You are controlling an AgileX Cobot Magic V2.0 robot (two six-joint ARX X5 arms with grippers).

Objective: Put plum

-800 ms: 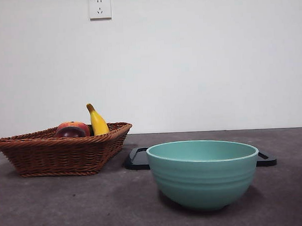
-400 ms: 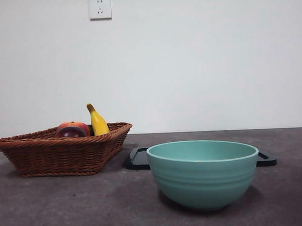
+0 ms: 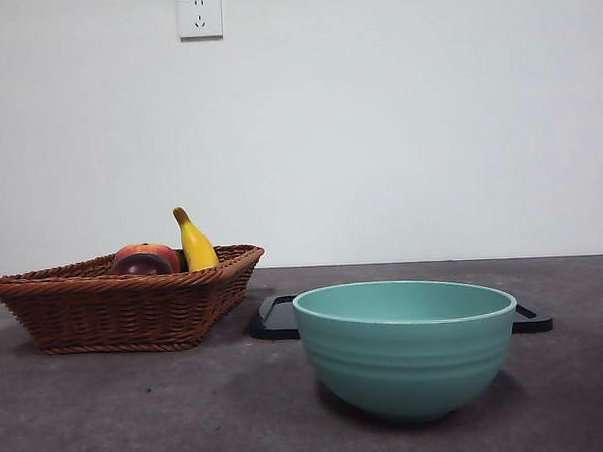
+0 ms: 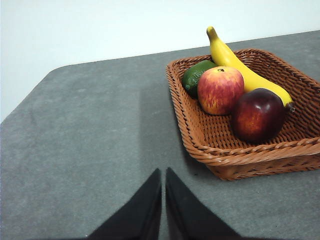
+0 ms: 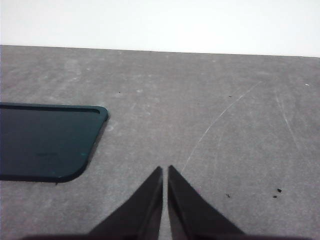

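The dark maroon plum (image 4: 257, 115) lies in a brown wicker basket (image 4: 200, 137), beside a red-orange peach-like fruit (image 4: 220, 90), a yellow banana (image 4: 240, 67) and a green fruit (image 4: 196, 76). In the front view the plum (image 3: 140, 264) peeks over the rim of the basket (image 3: 125, 309) at the left. My left gripper (image 4: 163, 172) is shut and hangs over bare table, short of the basket. My right gripper (image 5: 165, 169) is shut too, over bare grey table beside a dark tray (image 5: 45, 142). Neither arm shows in the front view.
A teal bowl (image 3: 407, 346) stands near the front at centre-right. Behind it lies the flat black tray (image 3: 275, 317). The peach-like fruit (image 3: 152, 252) and banana (image 3: 195, 241) rise above the basket rim. A white wall closes the back.
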